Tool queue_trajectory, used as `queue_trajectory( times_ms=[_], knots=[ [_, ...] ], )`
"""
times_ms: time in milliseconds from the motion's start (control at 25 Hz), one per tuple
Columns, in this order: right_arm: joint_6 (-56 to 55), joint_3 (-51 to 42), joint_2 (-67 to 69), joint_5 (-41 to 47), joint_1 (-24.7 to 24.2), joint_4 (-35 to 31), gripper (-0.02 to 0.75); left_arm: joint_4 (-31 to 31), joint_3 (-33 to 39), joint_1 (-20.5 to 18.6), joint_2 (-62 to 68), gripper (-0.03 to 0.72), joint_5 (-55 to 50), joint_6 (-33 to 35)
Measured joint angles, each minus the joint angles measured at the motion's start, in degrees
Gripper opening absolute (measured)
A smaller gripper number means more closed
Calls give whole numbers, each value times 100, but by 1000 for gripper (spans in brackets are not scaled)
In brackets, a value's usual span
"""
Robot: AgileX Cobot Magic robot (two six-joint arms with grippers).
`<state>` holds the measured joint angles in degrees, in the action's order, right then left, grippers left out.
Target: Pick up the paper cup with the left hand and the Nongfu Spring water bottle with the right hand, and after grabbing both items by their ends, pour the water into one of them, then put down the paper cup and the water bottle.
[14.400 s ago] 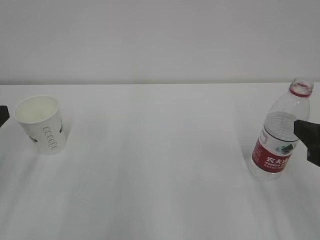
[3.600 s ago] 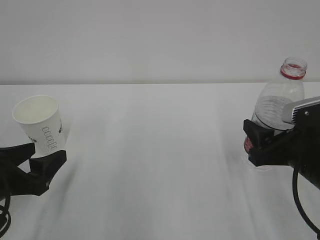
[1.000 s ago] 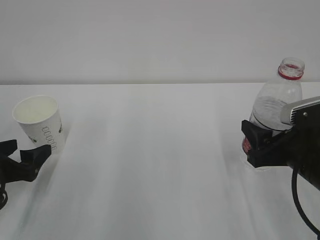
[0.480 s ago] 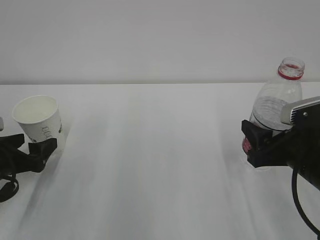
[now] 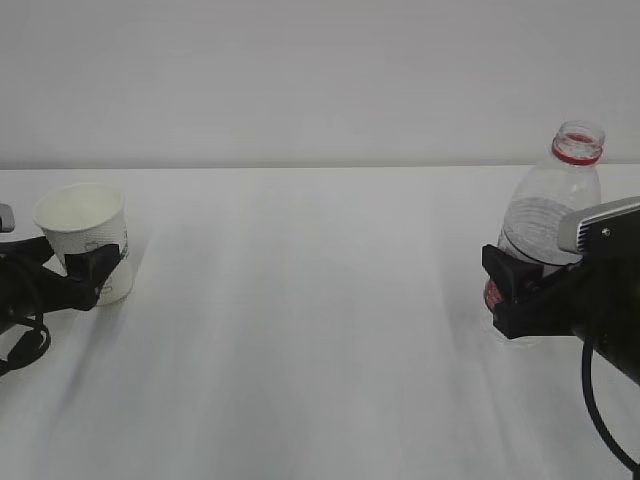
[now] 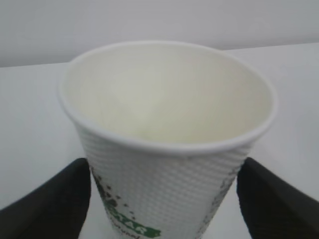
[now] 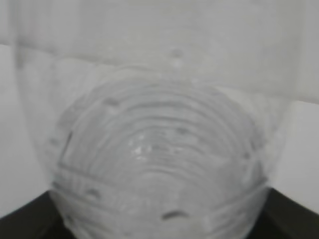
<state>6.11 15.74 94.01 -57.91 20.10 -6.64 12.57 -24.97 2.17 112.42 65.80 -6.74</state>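
The paper cup (image 5: 88, 238) stands on the white table (image 5: 300, 330) at the left, between the wide-apart fingers of the left claw (image 5: 70, 275). Far right, the right claw (image 5: 520, 295) hugs the water bottle (image 5: 548, 215), seemingly gripping its lower part.

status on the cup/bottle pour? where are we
Early. Done: the right black gripper is clamped on the lower body of the clear ribbed plastic water bottle, which has no cap and leans slightly. In hand: the left black gripper straddles the small white paper cup, jaws wide either side; a grip isn't evident. The cup looks empty. Left: lift both, pour, set both down.
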Motion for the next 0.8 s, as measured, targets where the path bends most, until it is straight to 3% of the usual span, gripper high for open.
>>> queue_trajectory(
  times_ms=[800],
  knots=[
    [0,0,0,0,24,0,515,-49,-309,0,678,692,-79,0]
  ],
)
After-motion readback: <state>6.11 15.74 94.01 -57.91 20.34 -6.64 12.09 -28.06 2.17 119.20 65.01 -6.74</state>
